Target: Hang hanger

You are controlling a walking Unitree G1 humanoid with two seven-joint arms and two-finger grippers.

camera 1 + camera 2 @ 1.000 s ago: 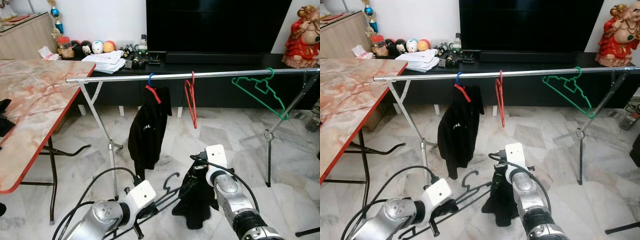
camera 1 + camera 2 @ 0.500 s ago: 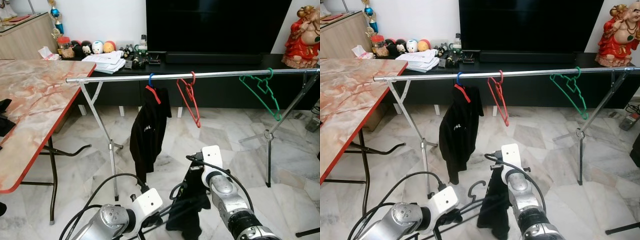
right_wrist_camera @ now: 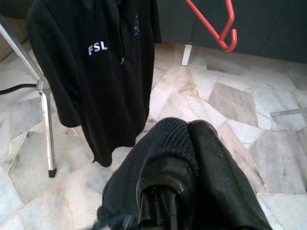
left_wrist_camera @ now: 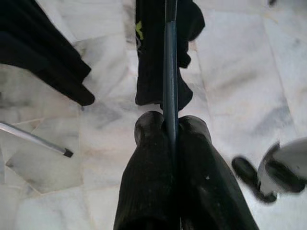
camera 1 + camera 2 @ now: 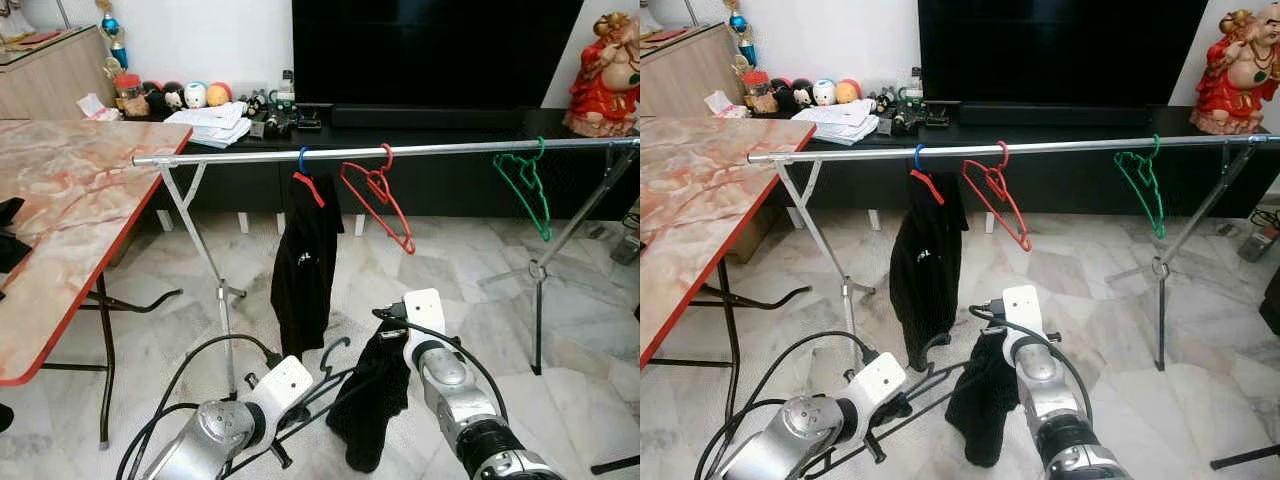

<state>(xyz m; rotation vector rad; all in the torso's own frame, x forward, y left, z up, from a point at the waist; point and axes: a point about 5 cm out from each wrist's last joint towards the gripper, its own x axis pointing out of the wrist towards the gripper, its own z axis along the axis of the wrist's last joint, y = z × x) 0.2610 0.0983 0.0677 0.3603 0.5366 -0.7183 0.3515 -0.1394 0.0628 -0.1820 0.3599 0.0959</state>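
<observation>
Left wrist view shows you the left gripper [image 4: 171, 129] clenched on the thin dark bar of the black hanger [image 4: 170, 57], with both black fingers [image 4: 151, 158] pressed against it from either side. From the head camera you see this hanger low in front of the robot, above the marble floor [image 5: 600, 400], with its hook [image 5: 335, 352] pointing up between the two arms, well below the rail. The right gripper [image 3: 189, 132] is closed on a black garment [image 5: 372, 405], which bunches over the fingers and hangs down beside the hanger; you cannot tell whether the garment already sits on the hanger. Behind stands the silver rail [image 5: 400, 151] on its folding legs. On the rail you find, from the robot's left to its right, a blue-hooked hanger [image 5: 303, 160] that carries a black shirt [image 5: 305, 265] with white letters, then an empty red hanger [image 5: 378, 200], tilted, and further along an empty green hanger [image 5: 525, 185], also tilted. The black shirt hangs just behind the two grippers. The marble-patterned table [image 5: 60, 210] with the red edge stands at the robot's left. Behind the rail is the dark TV cabinet [image 5: 450, 125]; on its top lie a stack of papers [image 5: 212, 122] and some small round figures [image 5: 190, 95], and a red statue [image 5: 606, 75] stands at the far right.
</observation>
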